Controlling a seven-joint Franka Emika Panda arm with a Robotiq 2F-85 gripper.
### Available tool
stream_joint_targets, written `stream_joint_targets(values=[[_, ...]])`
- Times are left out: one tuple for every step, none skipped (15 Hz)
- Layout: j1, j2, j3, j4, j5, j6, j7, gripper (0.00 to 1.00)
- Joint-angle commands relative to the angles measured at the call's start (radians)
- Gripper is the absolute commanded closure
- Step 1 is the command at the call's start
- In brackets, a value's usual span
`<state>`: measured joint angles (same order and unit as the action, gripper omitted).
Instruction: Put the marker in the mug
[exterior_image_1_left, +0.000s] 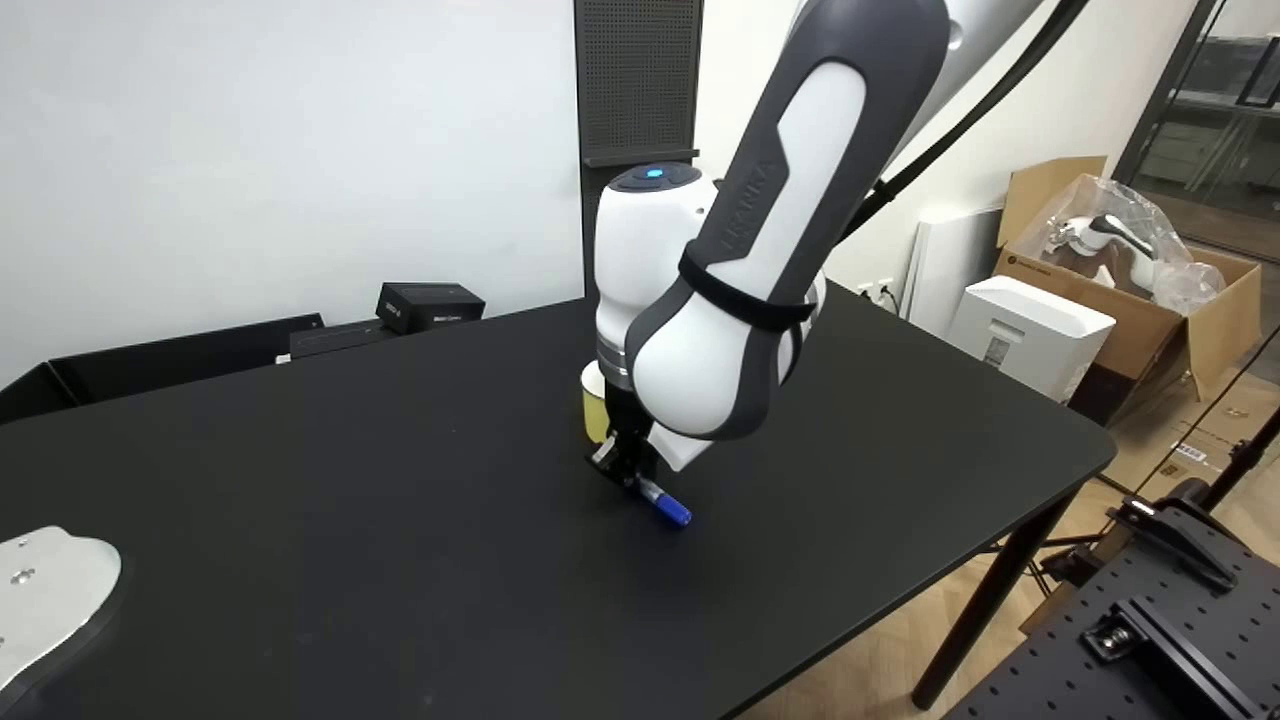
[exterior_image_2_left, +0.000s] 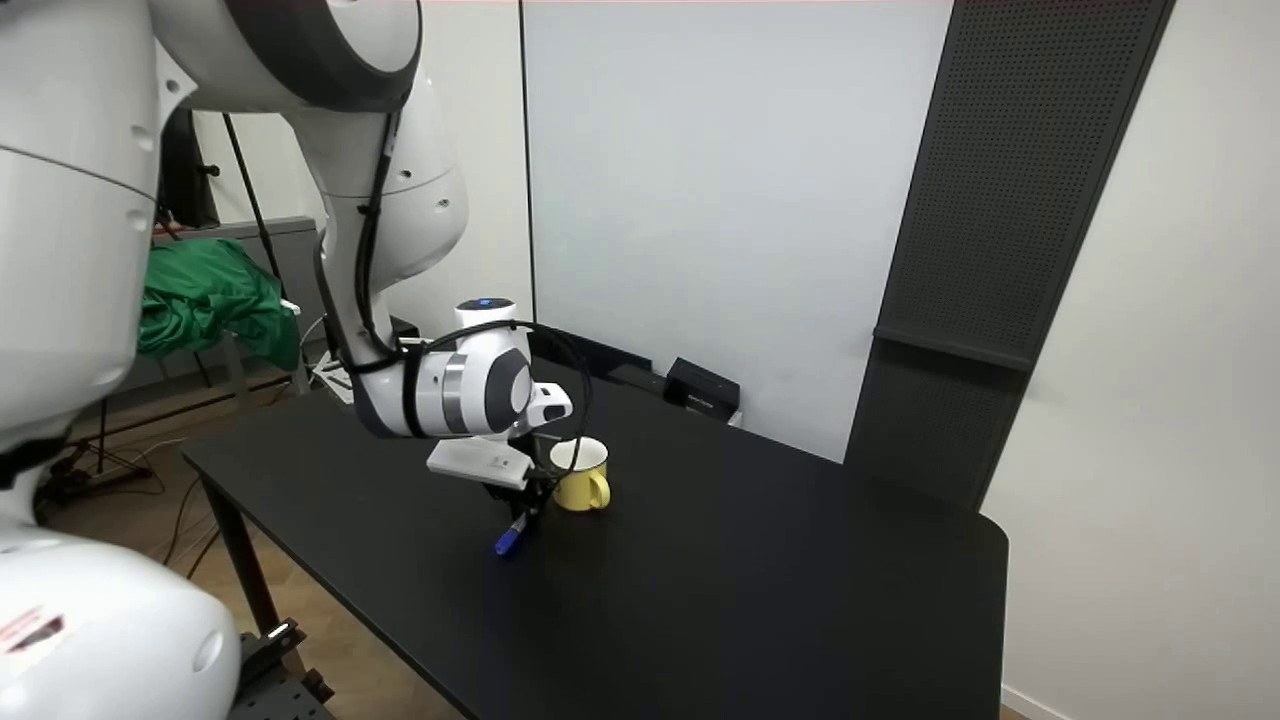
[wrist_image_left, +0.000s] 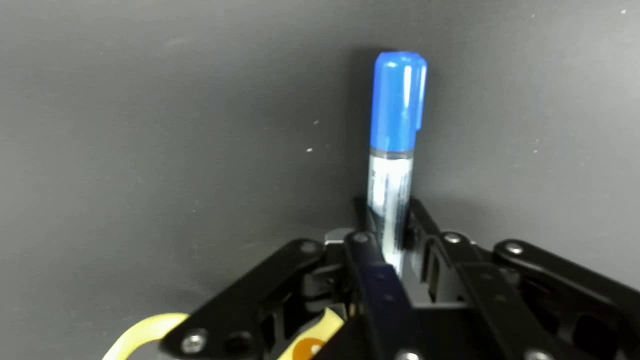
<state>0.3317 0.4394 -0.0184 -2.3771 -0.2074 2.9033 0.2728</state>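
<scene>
Marker (wrist_image_left: 393, 110), blue end foremost, is pinched in the jaws of the gripper (wrist_image_left: 390, 215) just in front of the upright mug (exterior_image_2_left: 574, 490) in both exterior views, with a black box (exterior_image_2_left: 702, 386) well behind that mug.

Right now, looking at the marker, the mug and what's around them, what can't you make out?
Uncapped end of the marker: wrist view, covered by the gripper.
Print on its barrel: wrist view, blurred.
Right part of the mug: an exterior view, behind the gripper and arm; wrist view, mostly hidden by the gripper and bottom edge.
Silvery plate: an exterior view, cut off by the left edge.
Lettering on the black box: both exterior views, too small.
</scene>
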Motion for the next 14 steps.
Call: stream_joint_targets(values=[[-0.014, -0.062, 0.007, 0.006, 0.019, -0.04, -0.047, 0.95], [-0.02, -0.083, 0.014, 0.008, 0.021, -0.059, -0.062, 0.95], [-0.03, -0.114, 0.028, 0.013, 0.03, -0.105, -0.081, 0.95], [-0.04, -0.143, 0.042, 0.019, 0.039, -0.155, -0.098, 0.95], [-0.055, -0.171, 0.06, 0.027, 0.05, -0.209, -0.118, 0.95], [-0.065, -0.201, 0.07, 0.043, 0.061, -0.281, -0.126, 0.95], [-0.08, -0.224, 0.086, 0.062, 0.082, -0.35, -0.144, 0.95], [-0.09, -0.242, 0.09, 0.088, 0.093, -0.427, -0.141, 0.95], [-0.102, -0.253, 0.096, 0.117, 0.109, -0.504, -0.145, 0.95], [-0.111, -0.252, 0.094, 0.156, 0.118, -0.594, -0.129, 0.95], [-0.119, -0.244, 0.091, 0.191, 0.12, -0.679, -0.105, 0.95], [-0.13, -0.229, 0.088, 0.236, 0.126, -0.765, -0.098, 0.95], [-0.138, -0.217, 0.086, 0.28, 0.129, -0.848, -0.087, 0.95], [-0.149, -0.201, 0.085, 0.32, 0.137, -0.915, -0.082, 0.95]])
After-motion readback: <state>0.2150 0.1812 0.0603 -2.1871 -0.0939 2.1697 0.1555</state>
